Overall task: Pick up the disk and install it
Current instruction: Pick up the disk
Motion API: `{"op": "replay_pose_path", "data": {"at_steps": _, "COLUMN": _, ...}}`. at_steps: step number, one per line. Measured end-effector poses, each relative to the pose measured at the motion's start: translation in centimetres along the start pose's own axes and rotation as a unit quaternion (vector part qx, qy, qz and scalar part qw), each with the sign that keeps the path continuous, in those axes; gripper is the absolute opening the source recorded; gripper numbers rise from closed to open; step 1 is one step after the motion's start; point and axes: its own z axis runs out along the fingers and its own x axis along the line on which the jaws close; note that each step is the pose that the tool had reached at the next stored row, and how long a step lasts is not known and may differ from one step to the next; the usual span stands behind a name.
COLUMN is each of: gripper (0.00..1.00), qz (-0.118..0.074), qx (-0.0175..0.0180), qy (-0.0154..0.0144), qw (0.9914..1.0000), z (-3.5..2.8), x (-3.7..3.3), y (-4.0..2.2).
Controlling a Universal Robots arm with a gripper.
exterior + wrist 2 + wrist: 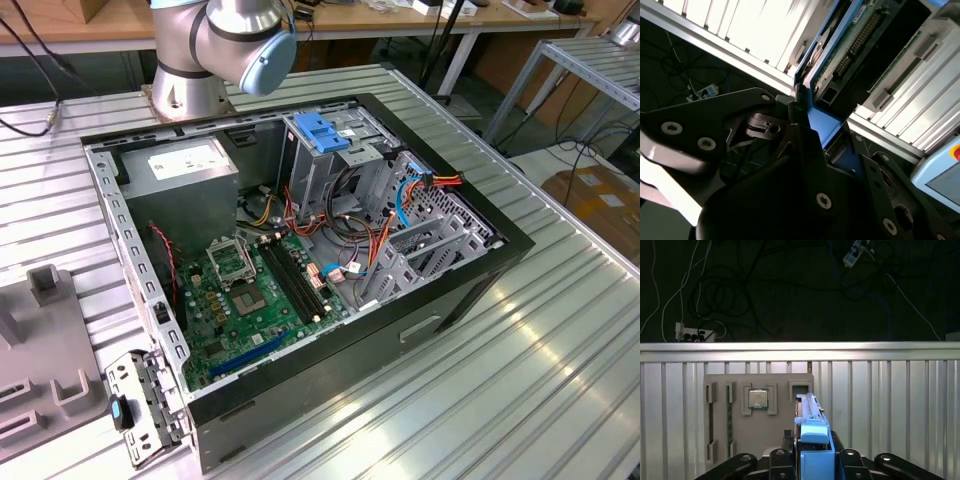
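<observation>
Exterior view: open computer case [460, 290] lies on the ribbed metal table [560, 380]. The green motherboard [250, 300] is on its floor, the grey power-supply box [185, 165] in the far corner, and the upright metal cage [320, 135] with a blue top stands beside the box. The arm [235, 40] rises from its base behind the case. A grey fixture tray [40, 350] sits at the exterior view's left, well apart from the case opening.

Second wrist view: the black gripper [812, 125] is clamped on the disk [860, 35]. One finger [800, 150] presses on the blue carrier rail and the jaws are closed down to the rail's width. The disk's green circuit-board side faces the camera. Table slats lie behind it, and a pale blue box with a red button [940, 170] sits off to the side.

First wrist view: the disk [810, 415] is seen edge-on, its blue rail pinched in the gripper [815, 460], and it points toward the tray [780, 425]. Its far end lines up with a tray slot — cannot tell if it touches. A square chip [758, 399] sits in a tray pocket just beside that slot, and a power strip [690, 332] lies on the dark floor beyond the table edge.
</observation>
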Motion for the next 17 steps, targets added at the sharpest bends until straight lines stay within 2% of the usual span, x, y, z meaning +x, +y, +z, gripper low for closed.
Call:
{"op": "replay_pose_path", "data": {"at_steps": 4, "gripper": 0.37, "qz": 0.0, "qx": -0.0001, "qy": -0.0008, "qw": 1.0, "z": -0.99, "x": -0.03, "y": 0.01}}
{"op": "replay_pose_path", "data": {"at_steps": 17, "gripper": 0.37, "qz": 0.0, "qx": -0.0003, "qy": -0.0026, "qw": 1.0, "z": -2.8, "x": -0.08, "y": 0.02}}
